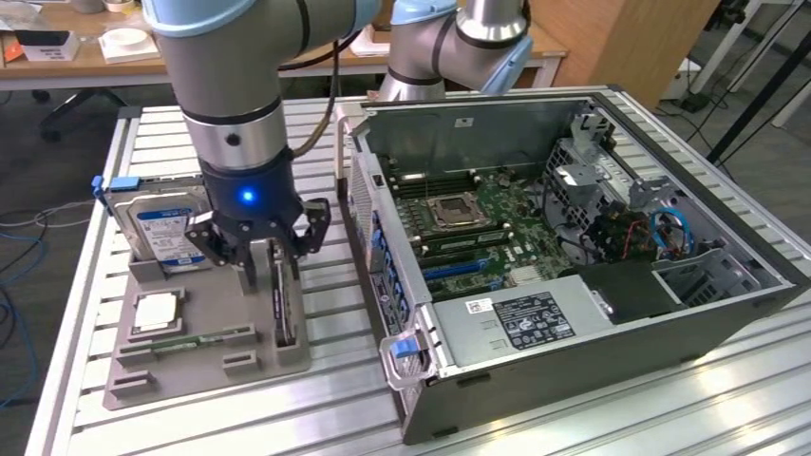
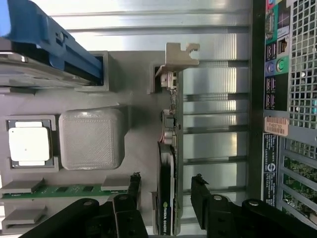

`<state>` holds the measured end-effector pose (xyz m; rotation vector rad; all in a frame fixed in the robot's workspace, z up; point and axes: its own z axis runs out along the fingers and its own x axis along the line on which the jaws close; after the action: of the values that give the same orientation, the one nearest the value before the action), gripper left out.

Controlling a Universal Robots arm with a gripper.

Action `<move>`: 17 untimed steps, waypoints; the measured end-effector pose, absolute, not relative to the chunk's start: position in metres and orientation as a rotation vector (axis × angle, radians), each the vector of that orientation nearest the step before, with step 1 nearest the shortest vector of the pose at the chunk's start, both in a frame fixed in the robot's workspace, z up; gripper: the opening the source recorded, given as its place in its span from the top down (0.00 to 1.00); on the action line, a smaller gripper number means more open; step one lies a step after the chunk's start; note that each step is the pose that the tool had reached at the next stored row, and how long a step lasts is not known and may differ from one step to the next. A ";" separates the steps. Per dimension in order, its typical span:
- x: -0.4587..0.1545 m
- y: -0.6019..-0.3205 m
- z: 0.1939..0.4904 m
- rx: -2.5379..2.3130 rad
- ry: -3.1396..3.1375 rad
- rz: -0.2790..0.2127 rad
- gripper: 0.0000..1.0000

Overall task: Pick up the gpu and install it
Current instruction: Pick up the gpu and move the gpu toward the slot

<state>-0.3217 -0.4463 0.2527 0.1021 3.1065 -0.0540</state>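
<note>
The gripper [image 1: 272,271] is seen lowered over the gpu [image 1: 285,318], with its jaws held apart and one dark finger [image 2: 132,198] on each side of the card. In the wrist view a narrow gap is visible between each fingertip and the card, so nothing is clamped. The gpu is standing on edge in a slot of the gray holder tray [image 1: 190,375], along the tray's edge that faces the computer case [image 1: 571,380], and its silvery end bracket [image 2: 181,54] is found at the end away from the gripper. The card has not been lifted from its slot. Further across the tray, a hard drive [image 1: 165,228] with a blue-and-white label is held upright at the corner nearest the arm's upper part, a square processor [image 1: 155,312] is laid flat in a recess near the tray's left edge, and a narrow green memory stick [image 1: 200,339] is laid beside it. The tray is set on the slatted metal surface [image 1: 609,418], toward the exterior view's left edge. Just beside it, the case is laid on its side with its panel off, and the motherboard [image 1: 469,228] is exposed.
</note>
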 end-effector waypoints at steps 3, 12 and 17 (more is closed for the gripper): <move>-0.322 -0.447 0.248 0.102 3.105 -0.059 0.47; -0.322 -0.447 0.235 0.102 3.103 -0.060 0.47; -0.321 -0.447 0.235 0.102 3.102 -0.060 0.47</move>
<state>-0.3215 -0.4469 0.2351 0.1022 3.1023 -0.0601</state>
